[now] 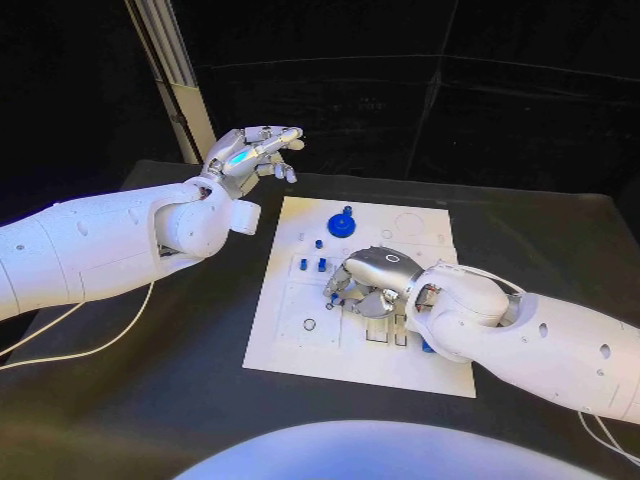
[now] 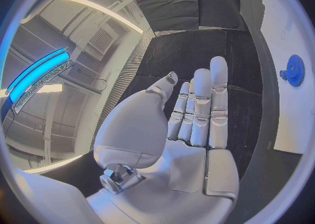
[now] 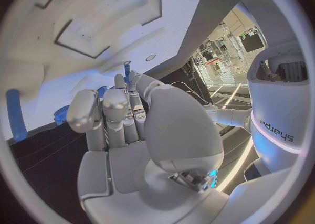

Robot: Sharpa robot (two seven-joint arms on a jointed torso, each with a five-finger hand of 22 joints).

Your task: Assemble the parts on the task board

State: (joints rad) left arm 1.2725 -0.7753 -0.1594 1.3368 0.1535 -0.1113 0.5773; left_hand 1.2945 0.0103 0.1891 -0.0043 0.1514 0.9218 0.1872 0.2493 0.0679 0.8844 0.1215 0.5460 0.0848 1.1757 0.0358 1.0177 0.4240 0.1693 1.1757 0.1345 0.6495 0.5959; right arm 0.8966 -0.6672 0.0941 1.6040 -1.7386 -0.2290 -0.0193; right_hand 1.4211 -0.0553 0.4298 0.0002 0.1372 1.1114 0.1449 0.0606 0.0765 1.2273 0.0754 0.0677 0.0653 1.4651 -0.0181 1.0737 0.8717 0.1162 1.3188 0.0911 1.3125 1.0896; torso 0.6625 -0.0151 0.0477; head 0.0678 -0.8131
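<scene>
Now my right hand (image 1: 371,283) rests low over task board (image 1: 309,345) middle, fingers curled among small blue parts (image 1: 304,264); hold unclear. My left hand (image 1: 251,152) raised beyond board's far corner, fingers straight, empty.

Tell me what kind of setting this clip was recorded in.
Most likely a robotics lab or test cell. A white task board with small blue parts lies on a black table against dark drapes, and only the right hand works over it.
</scene>
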